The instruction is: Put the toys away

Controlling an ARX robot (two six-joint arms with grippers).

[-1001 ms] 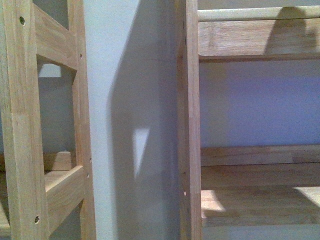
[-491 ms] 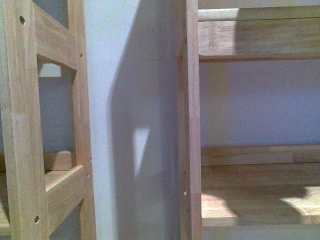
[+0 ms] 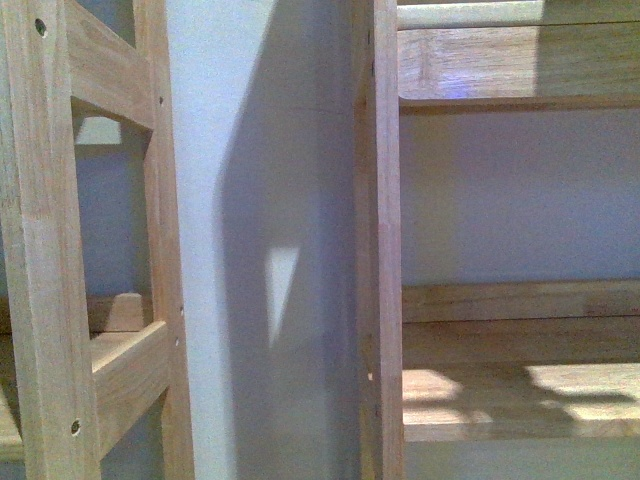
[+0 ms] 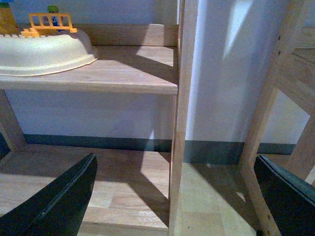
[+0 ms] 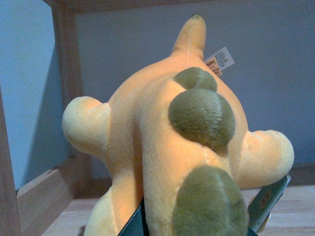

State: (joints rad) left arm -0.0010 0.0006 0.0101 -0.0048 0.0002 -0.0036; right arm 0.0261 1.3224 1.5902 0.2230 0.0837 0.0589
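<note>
- The right pincer [image 5: 197, 221] pinches the orange-yellow plush toy [image 5: 172, 142], held over a wooden shelf board [image 5: 74, 216], olive bumps along its back and a white tag [image 5: 220, 60] near the tail.
- A wooden upright [image 5: 66, 73] stands just beside the toy.
- The left pincer [image 4: 172, 196] hangs spread wide before a shelf post [image 4: 179, 123].
- A cream basin [image 4: 44, 51] sits on that shelf, a small orange fence piece [image 4: 49, 22] on top of it.
- Ahead, two wooden shelf units [image 3: 385, 250] flank a bare wall strip [image 3: 260, 200].
</note>
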